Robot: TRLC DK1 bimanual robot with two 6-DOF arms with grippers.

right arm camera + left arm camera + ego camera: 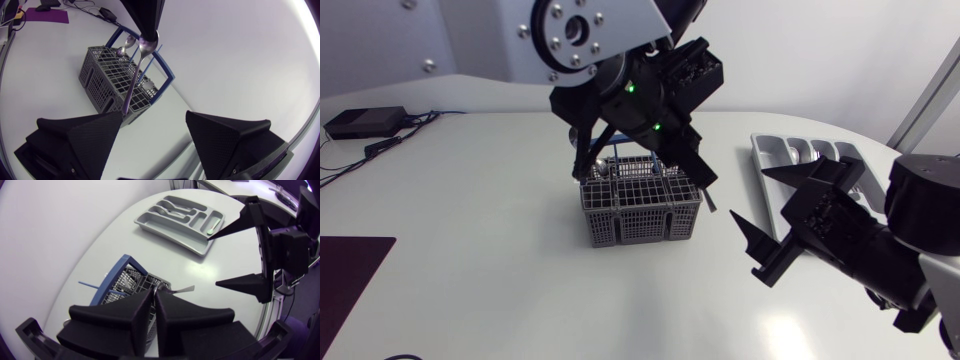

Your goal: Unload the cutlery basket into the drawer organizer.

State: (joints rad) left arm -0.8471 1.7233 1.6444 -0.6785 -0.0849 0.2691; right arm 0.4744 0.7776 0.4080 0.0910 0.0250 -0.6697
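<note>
There is 1 cutlery basket (640, 212) and 1 drawer organizer (167, 236). At the basket there are at least 3 spoons: 1 raised spoon (134, 80) and at least 2 standing spoons (121, 50). The organizer holds at least 2 further spoons (169, 211) and 1 green-handled piece (213, 227). There are 2 grippers, the left gripper (154, 292) and the right gripper (154, 120), plus 1 black box (365, 122).

Grey grid-mesh cutlery basket (640, 212), blue handle (111, 277), pale grey drawer organizer (170, 239), silver spoon (133, 85), white table (470, 260)
</note>
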